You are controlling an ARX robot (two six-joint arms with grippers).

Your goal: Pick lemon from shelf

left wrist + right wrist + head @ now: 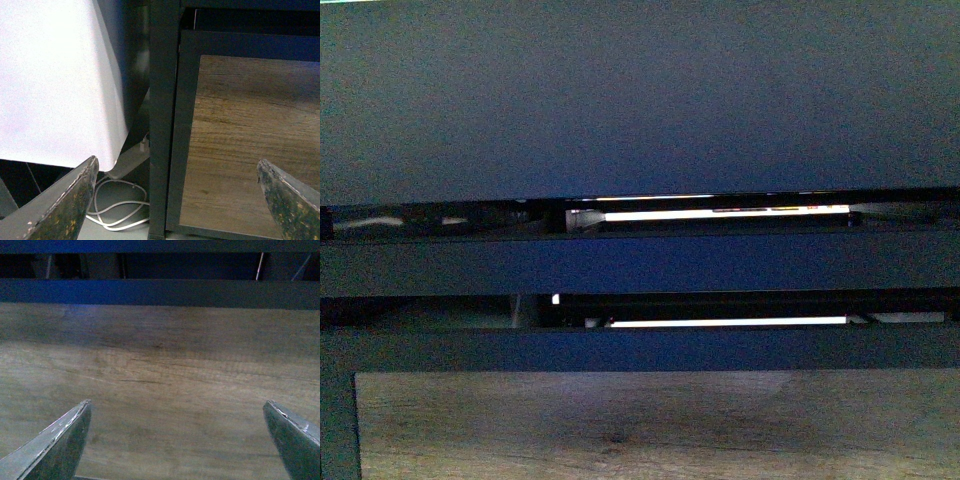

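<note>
Front view shows only the shelf rails (no lemon visible); we should look higher first, left gripper and right gripper fingers apart, empty.

Wood panel sits framed within the shelf.

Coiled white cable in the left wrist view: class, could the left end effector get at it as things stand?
Probably yes. The left end effector is open, and the cable lies uncovered beside the shelf. The shelf's black upright and the white panel crowd it, though.
</note>
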